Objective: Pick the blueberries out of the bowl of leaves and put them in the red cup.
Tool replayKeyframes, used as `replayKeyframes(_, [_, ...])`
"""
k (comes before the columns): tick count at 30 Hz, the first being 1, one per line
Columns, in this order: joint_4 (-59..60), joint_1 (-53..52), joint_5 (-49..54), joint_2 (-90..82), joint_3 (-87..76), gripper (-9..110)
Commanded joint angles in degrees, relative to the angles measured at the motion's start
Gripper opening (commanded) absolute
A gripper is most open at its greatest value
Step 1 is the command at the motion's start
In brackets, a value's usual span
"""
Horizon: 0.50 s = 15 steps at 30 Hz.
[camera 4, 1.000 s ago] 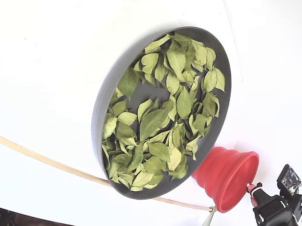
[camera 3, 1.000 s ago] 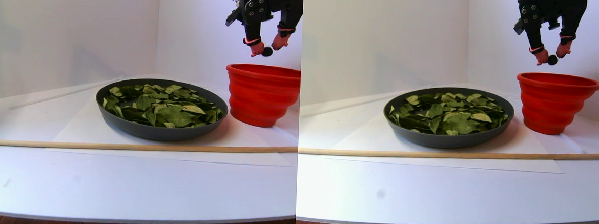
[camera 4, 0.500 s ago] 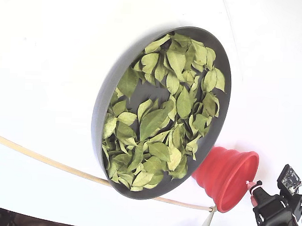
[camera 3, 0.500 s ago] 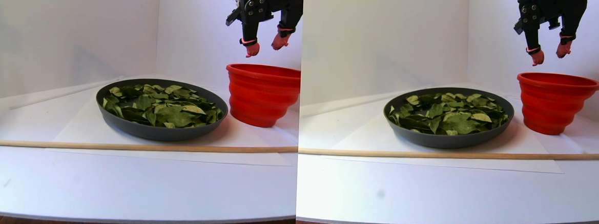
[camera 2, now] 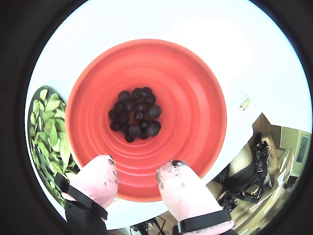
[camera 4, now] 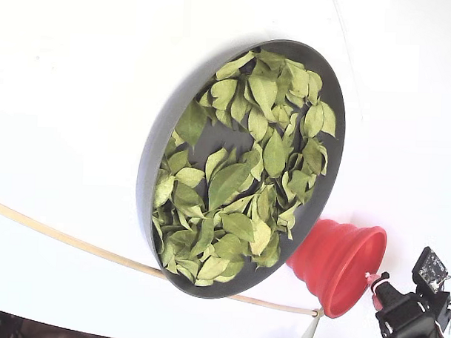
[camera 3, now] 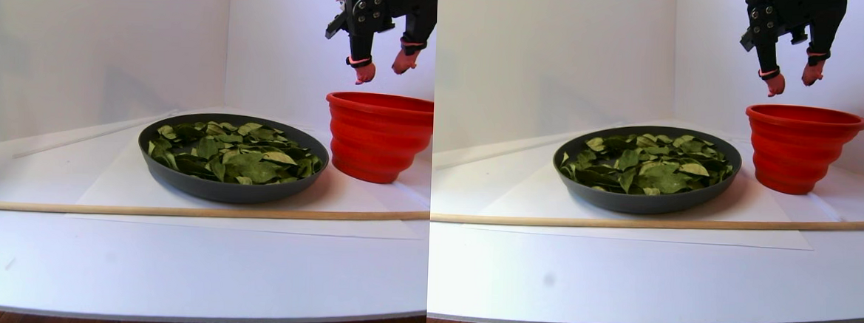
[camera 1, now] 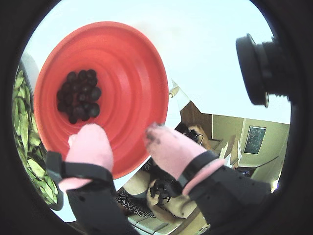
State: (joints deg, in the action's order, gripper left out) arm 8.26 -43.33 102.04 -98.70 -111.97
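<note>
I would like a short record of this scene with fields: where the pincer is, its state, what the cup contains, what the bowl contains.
pincer position: the pincer hangs above the red cup, apart from it
pincer state: open, nothing between the pink fingertips
cup contents: a cluster of blueberries on the bottom
bowl contents: the dark grey bowl holds green leaves; no berry is visible among them
bowl and cup: side by side on the white table

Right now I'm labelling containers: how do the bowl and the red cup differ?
The bowl is dark grey, wide and shallow; the red cup is bright red, narrower, taller, with stepped sides. The bowl holds the leaves; the red cup holds the blueberries. Both are round, open-topped and stand upright.
</note>
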Motion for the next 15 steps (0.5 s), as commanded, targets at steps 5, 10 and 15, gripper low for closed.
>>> replayKeyframes(5, [0.6,-0.4,0.8,-10.5,-0.6,15])
replayKeyframes(10, [0.9,0.1,0.6,-11.4,-1.2,14])
replayKeyframes(15, [1.8,0.6,0.9,-12.7,-1.9,14])
